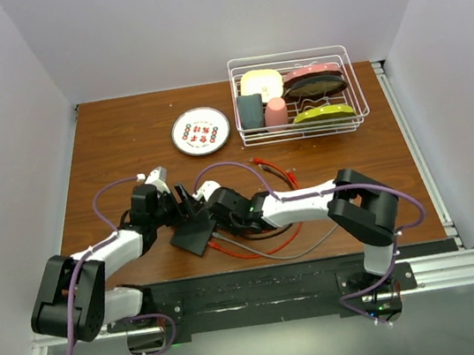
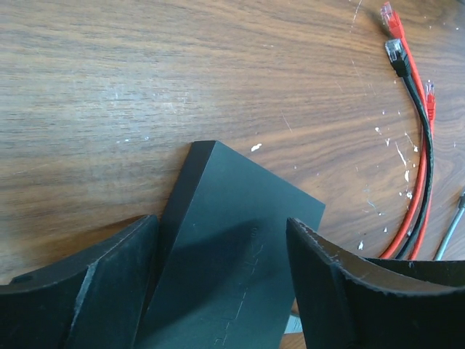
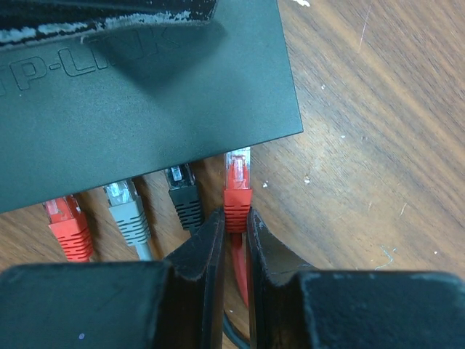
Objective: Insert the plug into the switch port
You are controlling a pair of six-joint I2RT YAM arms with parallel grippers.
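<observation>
The switch [image 1: 194,235] is a flat dark box lying at an angle on the wooden table near the front. In the left wrist view my left gripper [image 2: 221,222] stands open astride the switch [image 2: 232,254], one finger close to each side. In the right wrist view my right gripper [image 3: 234,218] is shut on a red plug [image 3: 237,193]. The plug's clear tip meets the switch's [image 3: 145,94] socket edge at the right end of the row. Whether it sits inside a port is hidden. A black plug [image 3: 182,193], a grey plug [image 3: 125,207] and another red plug [image 3: 67,222] sit along the same edge.
Loose red and black cable ends [image 2: 396,54] lie on the table right of the switch, and cables [image 1: 266,249] trail toward the front edge. A round white plate [image 1: 201,131] and a wire dish rack [image 1: 298,92] stand at the back.
</observation>
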